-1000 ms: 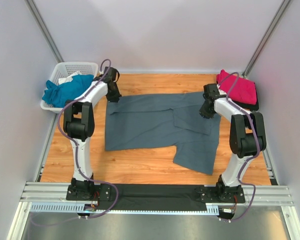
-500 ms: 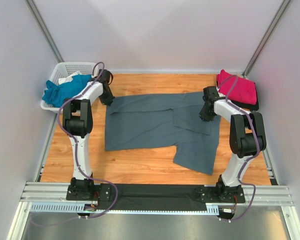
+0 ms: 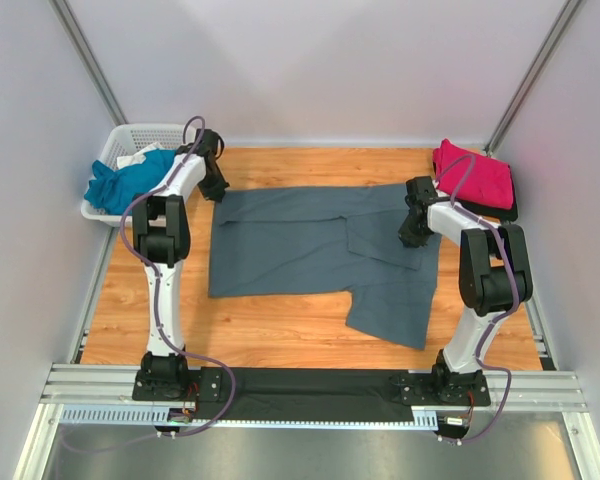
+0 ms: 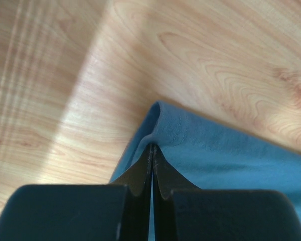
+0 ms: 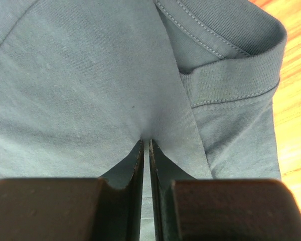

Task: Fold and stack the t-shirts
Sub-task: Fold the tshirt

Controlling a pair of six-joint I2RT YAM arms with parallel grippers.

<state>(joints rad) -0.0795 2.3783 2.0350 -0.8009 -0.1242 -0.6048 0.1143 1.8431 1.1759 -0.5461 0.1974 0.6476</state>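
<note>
Slate-grey t-shirt (image 3: 310, 250): one, spread mostly flat across the middle of the wooden table (image 3: 280, 335), with its near right part reaching toward the arm bases and a flap folded over near its right side.
Grey shirt, far left corner: the stitched hem (image 4: 178, 131) rises into a small ridge where the left gripper presses on it, with bare wood just beyond.
Grey shirt, right side: the ribbed collar (image 5: 231, 80) lies just beside the right gripper, on its right in the wrist view.
Left gripper (image 4: 151, 146): fingers pressed together with no gap showing, pressing on the hem corner of the grey shirt; seen from above (image 3: 216, 190) it sits at the shirt's far left corner.
Right gripper (image 5: 145, 141): fingers nearly closed, only a thin slit between them, pressing on the grey cloth (image 5: 90, 75); from above (image 3: 412, 236) it sits on the shirt's right part.
Magenta-pink t-shirt (image 3: 477, 175): one, folded, at the far right corner of the table, lying on a dark item (image 3: 511, 210) whose kind I cannot tell.
Teal-blue t-shirt (image 3: 120, 185): one, bunched, in the basket and spilling over its near rim.
Basket (image 3: 152, 131): one, white lattice, at the far left corner, also holding a bit of white cloth (image 3: 135, 157).
T-shirts counted: three.
</note>
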